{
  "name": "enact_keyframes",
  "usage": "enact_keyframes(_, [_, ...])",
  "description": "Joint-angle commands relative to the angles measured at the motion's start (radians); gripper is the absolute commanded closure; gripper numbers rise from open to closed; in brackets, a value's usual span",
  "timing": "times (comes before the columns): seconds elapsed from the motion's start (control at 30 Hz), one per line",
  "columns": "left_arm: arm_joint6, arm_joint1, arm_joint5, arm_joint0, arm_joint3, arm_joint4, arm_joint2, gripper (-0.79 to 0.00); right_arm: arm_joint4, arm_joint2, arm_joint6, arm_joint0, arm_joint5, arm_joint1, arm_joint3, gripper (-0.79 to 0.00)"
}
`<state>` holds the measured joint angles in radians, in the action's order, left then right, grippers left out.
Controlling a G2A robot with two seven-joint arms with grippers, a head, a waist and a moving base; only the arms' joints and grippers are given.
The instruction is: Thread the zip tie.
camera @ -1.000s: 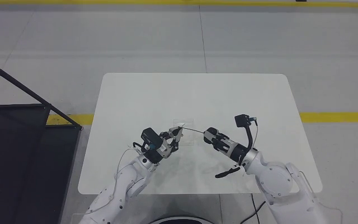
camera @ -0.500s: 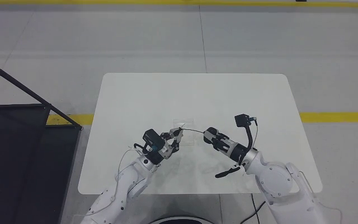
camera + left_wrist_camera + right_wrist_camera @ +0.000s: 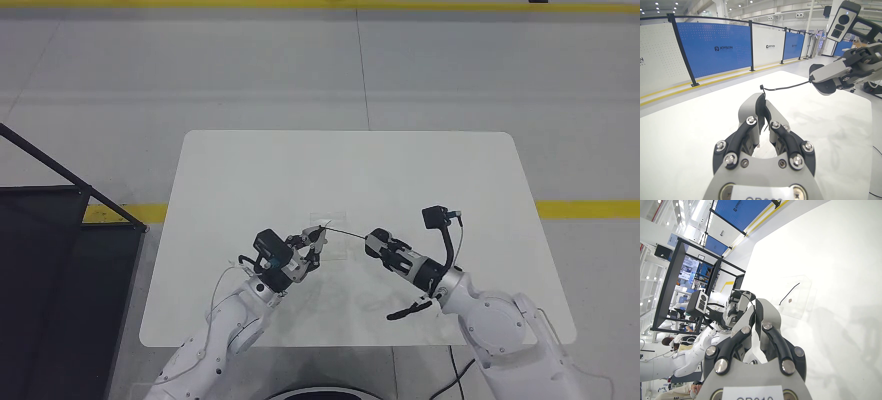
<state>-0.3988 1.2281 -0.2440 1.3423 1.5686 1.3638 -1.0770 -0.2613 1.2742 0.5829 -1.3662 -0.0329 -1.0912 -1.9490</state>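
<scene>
**Over the table: one zip tie held by both grippers**

Over the white table (image 3: pixel 420 170), a little toward its robot-side edge, a clear sheet (image 3: pixel 804 294) is laid flat on the surface. Above this part of the table the left gripper (image 3: pixel 762 98) and the right gripper (image 3: pixel 813 80) are held facing each other. The left one is closed on the zip tie (image 3: pixel 787 87) just beside its head, and the right one is pinched shut on the other end. A second black tie (image 3: pixel 789 293) is lying on the sheet.

Thin black zip tie (image 3: pixel 786 87) bows between left pincer (image 3: pixel 762 97) and right pincer (image 3: pixel 813 80).
</scene>
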Motion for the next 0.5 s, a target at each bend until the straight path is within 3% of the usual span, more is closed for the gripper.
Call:
enact_keyframes(0.0, [-0.001, 0.000, -0.004, 0.000, 0.000, 0.004, -0.001, 0.000, 0.002, 0.000, 0.002, 0.001, 0.001, 0.000, 0.000, 0.000])
enact_keyframes(0.47, [0.006, 0.005, -0.009, 0.004, 0.001, 0.003, -0.008, 0.000, 0.004, 0.005, 0.003, -0.005, -0.011, -0.001, -0.002, 0.000])
